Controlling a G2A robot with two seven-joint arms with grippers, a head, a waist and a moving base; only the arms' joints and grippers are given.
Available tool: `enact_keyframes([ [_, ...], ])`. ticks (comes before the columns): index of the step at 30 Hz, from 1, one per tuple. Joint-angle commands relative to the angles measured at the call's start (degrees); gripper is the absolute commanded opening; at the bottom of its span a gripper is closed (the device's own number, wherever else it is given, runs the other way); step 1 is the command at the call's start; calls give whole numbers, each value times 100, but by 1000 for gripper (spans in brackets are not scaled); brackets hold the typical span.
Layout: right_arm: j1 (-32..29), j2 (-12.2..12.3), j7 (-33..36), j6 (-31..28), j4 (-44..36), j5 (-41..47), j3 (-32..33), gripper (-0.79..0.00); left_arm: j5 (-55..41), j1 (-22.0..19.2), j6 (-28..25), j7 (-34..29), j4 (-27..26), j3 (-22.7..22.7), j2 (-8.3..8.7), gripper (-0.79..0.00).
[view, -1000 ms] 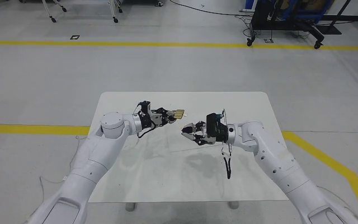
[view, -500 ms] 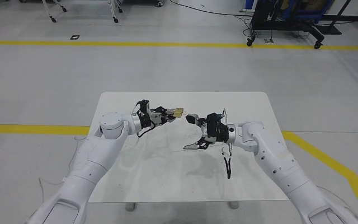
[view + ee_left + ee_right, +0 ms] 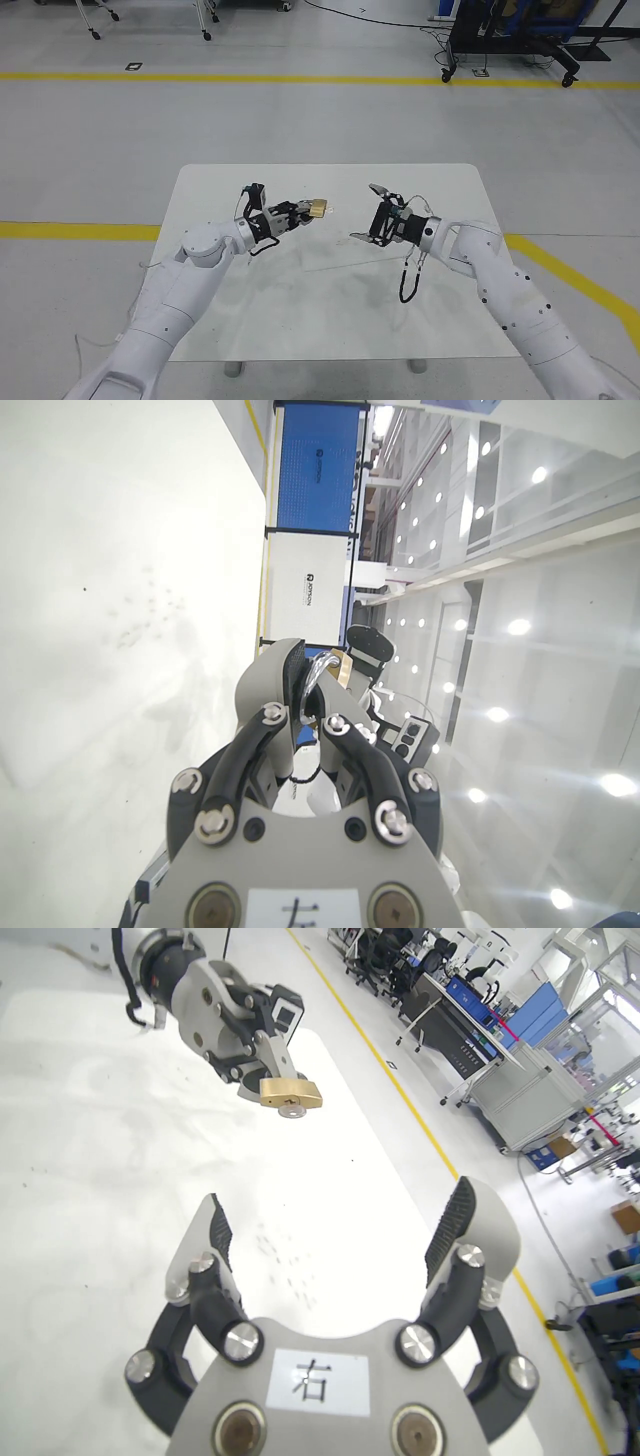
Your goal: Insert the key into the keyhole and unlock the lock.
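Note:
A brass padlock (image 3: pixel 317 207) is held above the white table (image 3: pixel 330 300), with my left gripper (image 3: pixel 303 212) shut on it by its shackle end. In the right wrist view the padlock (image 3: pixel 290 1093) shows its keyhole face, and a silver key (image 3: pixel 293 1111) sticks out of it. The left wrist view shows the steel shackle (image 3: pixel 315 677) between my left gripper's (image 3: pixel 312 680) fingers. My right gripper (image 3: pixel 370 213) hangs open to the right of the lock, a clear gap away. Nothing sits between the fingers of my right gripper (image 3: pixel 340 1223).
A black cable (image 3: pixel 407 280) hangs from the right arm over the table. The table top is bare white around and below both grippers. A yellow floor line (image 3: pixel 300 78) runs behind the table.
My right gripper has opened and drawn back to the right, away from the lock. The left gripper with the padlock shifted slightly toward the front.

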Motion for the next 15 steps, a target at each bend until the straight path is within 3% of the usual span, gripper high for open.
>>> enact_keyframes([
  [1,-111,37,33,12,-172,-495,2,-557,163,1,-24,67,-40,35,-4,-785],
  [8,-214,44,263,29,-490,-833,-98,-582,375,100,-189,36,-18,-53,26,-785],
  [9,-199,41,219,-44,-523,-833,-134,-606,390,132,-198,47,-21,-82,35,-785],
  [11,-146,42,116,-208,-508,-832,-164,-785,411,198,-224,60,-23,-148,55,-785],
  [15,-66,20,360,-276,-471,-712,-192,-785,375,332,-346,-17,-77,-297,94,-785],
])
